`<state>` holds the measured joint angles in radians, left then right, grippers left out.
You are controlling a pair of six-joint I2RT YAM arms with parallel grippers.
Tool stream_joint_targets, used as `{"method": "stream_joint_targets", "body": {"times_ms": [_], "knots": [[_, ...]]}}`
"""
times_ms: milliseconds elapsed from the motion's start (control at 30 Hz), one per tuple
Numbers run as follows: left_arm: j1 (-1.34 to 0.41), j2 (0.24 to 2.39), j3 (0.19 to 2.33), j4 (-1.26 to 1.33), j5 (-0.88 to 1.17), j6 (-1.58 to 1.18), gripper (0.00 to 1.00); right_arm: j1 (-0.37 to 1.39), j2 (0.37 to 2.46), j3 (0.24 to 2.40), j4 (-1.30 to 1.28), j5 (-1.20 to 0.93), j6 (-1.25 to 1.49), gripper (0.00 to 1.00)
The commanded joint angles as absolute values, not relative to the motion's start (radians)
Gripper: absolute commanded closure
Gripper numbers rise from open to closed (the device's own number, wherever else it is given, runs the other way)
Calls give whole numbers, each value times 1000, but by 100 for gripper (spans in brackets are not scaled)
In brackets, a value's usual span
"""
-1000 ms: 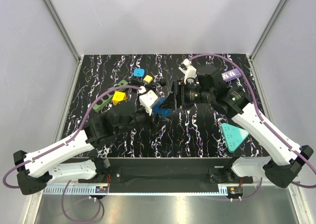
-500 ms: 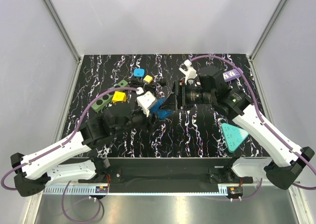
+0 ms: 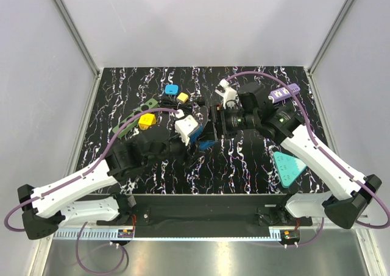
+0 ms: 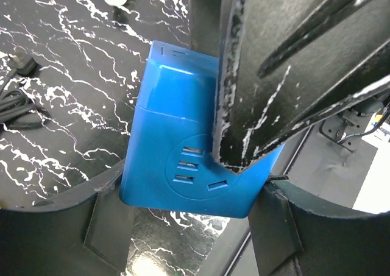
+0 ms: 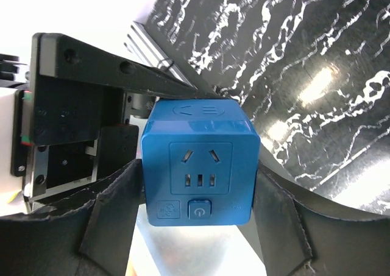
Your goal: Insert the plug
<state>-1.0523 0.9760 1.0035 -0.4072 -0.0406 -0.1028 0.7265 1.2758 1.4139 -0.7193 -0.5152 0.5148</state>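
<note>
A blue socket cube [image 5: 200, 166] hangs above the table between both grippers. Its outlet face and power button point at the right wrist camera. My right gripper [image 5: 199, 184] has a finger flat against each side of the cube. My left gripper [image 4: 192, 197] pinches the cube's [image 4: 177, 160] lower corners, with a right finger [image 4: 286, 75] lying across the cube's face. In the top view the cube [image 3: 196, 132] sits at mid-table between the left gripper [image 3: 187, 136] and the right gripper [image 3: 213, 125]. A black plug [image 4: 21, 64] with its cord lies on the table behind.
A yellow cube [image 3: 145, 120], a green strip [image 3: 130, 119], a small blue block [image 3: 171, 89] and a small yellow block [image 3: 182, 97] lie at the back left. A purple strip [image 3: 284, 93] lies at the back right. A teal triangle [image 3: 289, 166] rests by the right arm.
The left gripper came in under the blue cube and shut on it. The right arm shifted slightly left with the cube still between its fingers.
</note>
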Motion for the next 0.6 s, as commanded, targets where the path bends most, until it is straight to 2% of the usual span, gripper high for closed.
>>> {"method": "stream_joint_targets", "body": {"times_ms": [0, 33, 100, 133, 167, 233, 267, 300, 400, 567], "knots": [[-1054, 979, 1046, -337, -18, -91, 100, 736, 1276, 1442, -716, -545, 483, 27], [-1054, 980, 1045, -337, -15, -87, 100, 735, 1279, 1442, -716, -542, 482, 30], [-1054, 979, 1043, -337, -14, -89, 100, 735, 1279, 1442, -716, -541, 483, 46], [-1054, 977, 1039, -337, -17, -90, 93, 735, 1282, 1442, -716, -543, 485, 53], [-1054, 974, 1039, -337, -24, -92, 87, 735, 1284, 1443, -716, -546, 485, 70], [-1052, 971, 1040, -339, -70, -113, 60, 735, 1284, 1447, -715, -538, 477, 85], [-1054, 968, 1042, -341, -86, -121, 32, 735, 1281, 1448, -715, -531, 471, 100], [-1052, 965, 1046, -351, -115, -132, 1, 732, 1276, 1451, -719, -494, 453, 100], [-1054, 953, 1051, -386, -161, -143, 1, 701, 1291, 1486, -799, -356, 391, 100], [-1052, 943, 1069, -452, -229, -138, 1, 459, 1377, 1595, -888, -226, 252, 100]]}}
